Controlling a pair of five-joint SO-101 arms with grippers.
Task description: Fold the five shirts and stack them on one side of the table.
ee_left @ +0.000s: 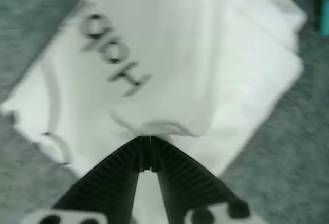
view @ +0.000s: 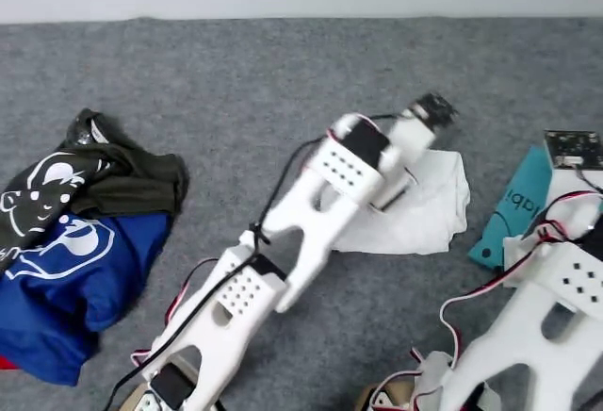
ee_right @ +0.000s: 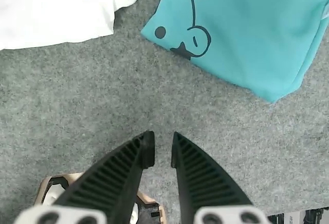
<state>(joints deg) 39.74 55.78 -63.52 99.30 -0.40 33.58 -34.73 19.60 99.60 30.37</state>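
A white shirt (view: pixel 419 208) with grey print lies folded right of the table's middle. My left gripper (ee_left: pixel 149 154) is down on it, shut on a raised fold of the white shirt (ee_left: pixel 169 70); in the high view the left arm (view: pixel 320 194) stretches over that shirt. A teal shirt (view: pixel 516 205) lies folded just to its right. My right gripper (ee_right: pixel 160 149) hovers over bare carpet near the teal shirt (ee_right: pixel 247 29), open by a narrow gap and holding nothing. At the far left, a dark olive printed shirt (view: pixel 42 199) and a blue shirt (view: pixel 80 284) lie heaped.
Grey carpet (view: pixel 283 81) covers the table, and a white wall runs along the back edge. A red scrap (view: pixel 8 364) peeks from under the blue shirt. The right arm (view: pixel 542 307) and both arm bases stand along the near edge.
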